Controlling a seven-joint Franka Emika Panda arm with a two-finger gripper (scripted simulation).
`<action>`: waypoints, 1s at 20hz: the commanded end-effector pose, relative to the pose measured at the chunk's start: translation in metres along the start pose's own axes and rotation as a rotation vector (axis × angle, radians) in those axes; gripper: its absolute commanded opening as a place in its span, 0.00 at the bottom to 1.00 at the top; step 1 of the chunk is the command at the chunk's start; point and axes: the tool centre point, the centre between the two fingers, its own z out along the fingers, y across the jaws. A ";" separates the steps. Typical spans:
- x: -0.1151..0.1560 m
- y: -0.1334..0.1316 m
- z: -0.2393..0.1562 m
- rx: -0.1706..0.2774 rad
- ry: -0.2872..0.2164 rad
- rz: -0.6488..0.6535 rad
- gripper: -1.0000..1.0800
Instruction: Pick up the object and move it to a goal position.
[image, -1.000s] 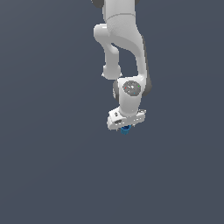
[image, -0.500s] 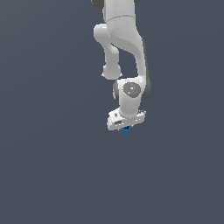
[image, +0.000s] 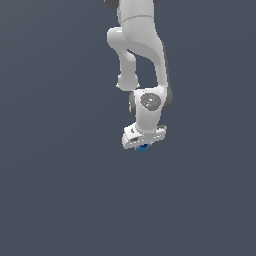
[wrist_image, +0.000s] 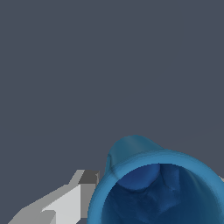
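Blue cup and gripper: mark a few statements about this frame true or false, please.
1. The cup is blue. True.
2. In the wrist view the cup's open mouth faces the camera. True; its rim and inside show.
3. The cup lies far from the gripper in the exterior view. False; it peeks out just beneath the gripper.
4. A finger shows beside the cup in the wrist view. True.
5. Several other objects surround the cup. False; only plain grey background shows around it.
6. The arm enters from the bottom of the exterior view. False; it comes down from the top.
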 end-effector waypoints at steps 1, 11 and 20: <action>0.002 0.003 -0.009 0.000 0.002 0.000 0.00; 0.016 0.024 -0.077 0.000 0.002 0.000 0.00; 0.036 0.052 -0.168 0.001 0.003 -0.001 0.00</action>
